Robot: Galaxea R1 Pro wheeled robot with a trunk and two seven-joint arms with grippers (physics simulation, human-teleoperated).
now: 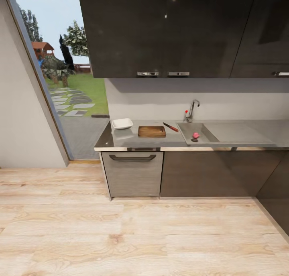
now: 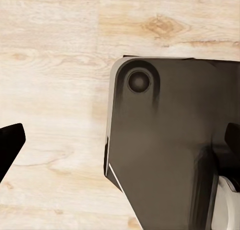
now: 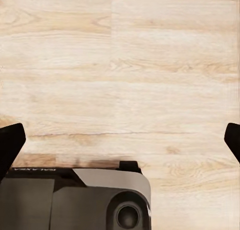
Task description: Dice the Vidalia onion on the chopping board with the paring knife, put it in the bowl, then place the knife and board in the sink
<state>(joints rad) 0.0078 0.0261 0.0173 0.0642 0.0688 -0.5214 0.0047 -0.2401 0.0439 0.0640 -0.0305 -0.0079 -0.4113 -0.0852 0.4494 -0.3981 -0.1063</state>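
Grey countertop (image 1: 249, 132): one bowl (image 1: 122, 124), one chopping board (image 1: 152, 131); both grippers' fingers (image 2: 11, 142) (image 3: 10, 142) wide.

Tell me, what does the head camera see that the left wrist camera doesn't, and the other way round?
The head view alone takes in the kitchen: the countertop with the white bowl, the chopping board, the paring knife, and the sink holding the Vidalia onion. The left wrist view alone has the left gripper, fingers wide apart, above a dark part of the robot's base. Both share the pale wooden floor.
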